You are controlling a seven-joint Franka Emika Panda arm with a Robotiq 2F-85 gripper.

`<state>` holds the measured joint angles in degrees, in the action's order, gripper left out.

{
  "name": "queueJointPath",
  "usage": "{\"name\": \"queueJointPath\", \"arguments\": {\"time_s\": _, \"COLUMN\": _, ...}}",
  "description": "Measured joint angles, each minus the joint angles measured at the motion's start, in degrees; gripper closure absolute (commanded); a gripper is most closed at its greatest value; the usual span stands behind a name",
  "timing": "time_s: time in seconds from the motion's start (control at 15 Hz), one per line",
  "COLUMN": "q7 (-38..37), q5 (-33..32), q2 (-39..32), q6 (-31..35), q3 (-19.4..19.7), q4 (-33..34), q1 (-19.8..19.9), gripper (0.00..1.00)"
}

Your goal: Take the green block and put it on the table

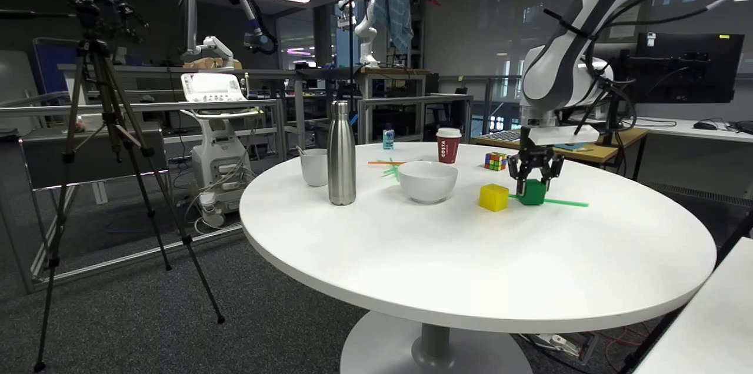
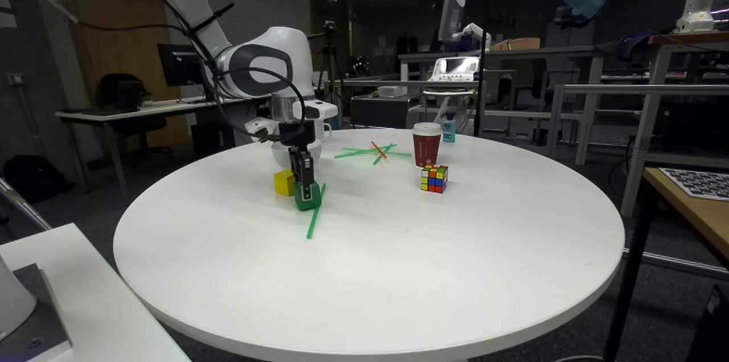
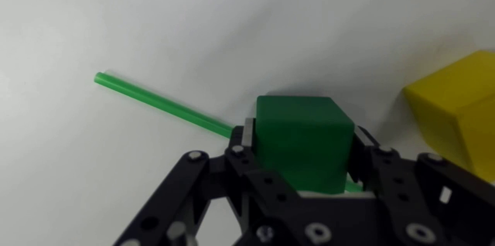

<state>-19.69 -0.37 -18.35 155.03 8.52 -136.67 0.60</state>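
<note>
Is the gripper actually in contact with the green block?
Touching. The wrist view shows the gripper closed on the green block, clamping it from two opposite sides.

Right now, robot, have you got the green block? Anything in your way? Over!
Jaws shut on green block. Close to table, contact unclear. Green stick under or behind it. Yellow block nearby, apart, maybe in the way.

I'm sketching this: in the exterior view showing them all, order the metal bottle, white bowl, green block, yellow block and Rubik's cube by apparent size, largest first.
Metal bottle
White bowl
Green block and yellow block: too alike to rank, the green one partly covered by the gripper
Rubik's cube
</note>
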Motion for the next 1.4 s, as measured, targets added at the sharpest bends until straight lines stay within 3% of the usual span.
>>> {"name": "queueJointPath", "arguments": {"time_s": 0.67, "q7": -0.28, "q5": 0.00, "q2": 1.39, "q6": 2.65, "q3": -0.06, "q4": -3.23, "q1": -1.80, "gripper": 0.69}}
{"name": "queueJointPath", "arguments": {"time_s": 0.73, "q7": -0.28, "q5": 0.00, "q2": 1.38, "q6": 2.65, "q3": -0.06, "q4": -3.33, "q1": -1.93, "gripper": 0.41}}
{"name": "queueJointPath", "arguments": {"time_s": 0.8, "q7": -0.28, "q5": 0.00, "q2": 1.39, "q6": 2.65, "q3": -0.06, "q4": -3.39, "q1": -2.06, "gripper": 0.19}}
{"name": "queueJointPath", "arguments": {"time_s": 0.93, "q7": -0.28, "q5": 0.00, "q2": 1.39, "q6": 2.65, "q3": -0.07, "q4": -3.51, "q1": -2.15, "gripper": 0.15}}
{"name": "queueJointPath", "arguments": {"time_s": 1.07, "q7": -0.28, "q5": 0.00, "q2": 1.39, "q6": 2.65, "q3": -0.07, "q4": -3.58, "q1": -2.16, "gripper": 0.01}}
{"name": "queueJointPath", "arguments": {"time_s": 1.4, "q7": -0.29, "q5": 0.00, "q2": 1.39, "q6": 2.65, "q3": -0.07, "q4": -3.60, "q1": -2.16, "gripper": 0.00}}
